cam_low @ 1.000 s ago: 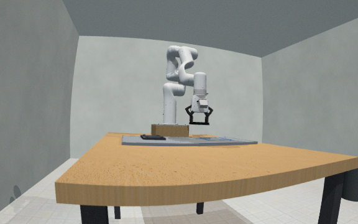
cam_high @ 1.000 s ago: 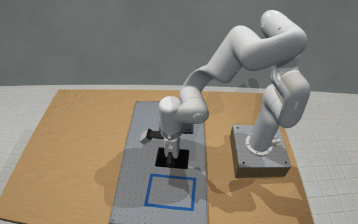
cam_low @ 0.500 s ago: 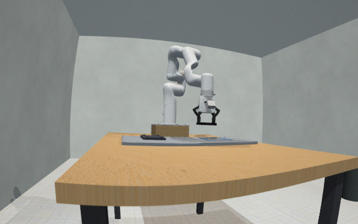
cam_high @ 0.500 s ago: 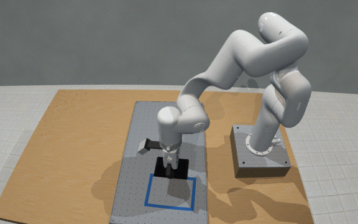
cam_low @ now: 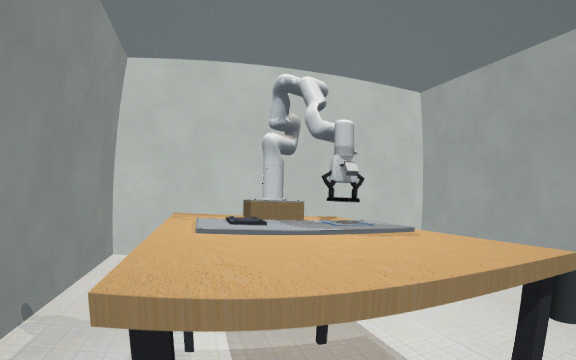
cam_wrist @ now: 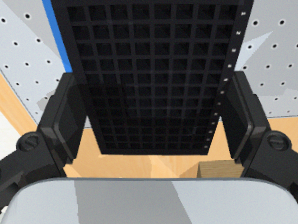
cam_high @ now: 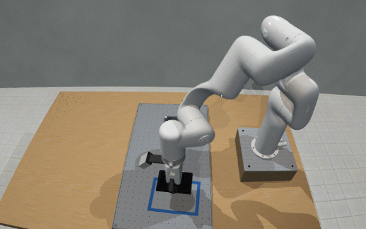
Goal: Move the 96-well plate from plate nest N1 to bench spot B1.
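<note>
You have the 96-well plate (cam_high: 174, 184) clamped across its short width in the jaws, which stand wide because the plate fills them. It hangs level and right way up, well above the deck (cam_high: 132, 178), as the exterior view shows. From the top view it sits over the far edge of the taped outline (cam_high: 151, 196), toward the near end of the deck, and seems to overhang that far tape line.

To place it well, carry it a little further toward the near edge of the surface (cam_high: 68, 152) until the whole base reads inside the blue tape. From the top view the plate's long sides seem to run with the outline's long sides, so hold the wrist angle as it is. Then come straight down, keep the plate level, and release only once the base rests on the deck; letting go from height risks a bounce or a skew across the tape.

The arm rises from its pedestal (cam_high: 292, 173) near the right edge of the surface, folds high, and reaches over the deck with the wrist pointing straight down.
</note>
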`<control>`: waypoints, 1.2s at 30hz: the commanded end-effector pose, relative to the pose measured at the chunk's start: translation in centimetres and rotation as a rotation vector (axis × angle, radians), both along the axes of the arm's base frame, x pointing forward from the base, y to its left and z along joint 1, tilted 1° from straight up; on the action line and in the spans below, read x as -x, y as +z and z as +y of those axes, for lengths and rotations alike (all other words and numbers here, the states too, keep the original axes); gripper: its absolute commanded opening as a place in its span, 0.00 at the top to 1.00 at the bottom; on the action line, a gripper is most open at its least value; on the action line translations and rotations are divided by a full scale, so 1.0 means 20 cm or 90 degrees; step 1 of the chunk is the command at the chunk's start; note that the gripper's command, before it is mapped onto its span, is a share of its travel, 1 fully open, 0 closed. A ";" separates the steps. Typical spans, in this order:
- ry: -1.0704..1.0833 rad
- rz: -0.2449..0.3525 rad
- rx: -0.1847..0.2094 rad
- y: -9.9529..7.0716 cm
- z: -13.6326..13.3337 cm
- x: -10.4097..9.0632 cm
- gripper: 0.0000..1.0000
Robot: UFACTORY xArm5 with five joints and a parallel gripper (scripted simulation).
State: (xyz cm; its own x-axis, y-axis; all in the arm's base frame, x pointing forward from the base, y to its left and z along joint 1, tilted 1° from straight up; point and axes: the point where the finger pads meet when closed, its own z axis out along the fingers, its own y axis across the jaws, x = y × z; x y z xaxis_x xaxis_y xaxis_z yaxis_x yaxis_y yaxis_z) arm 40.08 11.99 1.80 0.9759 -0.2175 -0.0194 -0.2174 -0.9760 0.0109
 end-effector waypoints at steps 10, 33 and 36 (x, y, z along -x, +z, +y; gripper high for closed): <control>0.000 -0.002 0.000 0.00 0.09 -0.02 1.00; 0.000 -0.002 0.000 0.00 0.08 -0.02 1.00; 0.000 -0.002 0.000 0.00 0.08 -0.02 1.00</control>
State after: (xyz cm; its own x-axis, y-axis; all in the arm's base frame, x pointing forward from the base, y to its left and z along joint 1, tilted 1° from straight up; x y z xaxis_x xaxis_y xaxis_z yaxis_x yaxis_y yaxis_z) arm 40.39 13.57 1.72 0.9757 -0.2181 -0.0195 -0.2179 -0.9759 0.0118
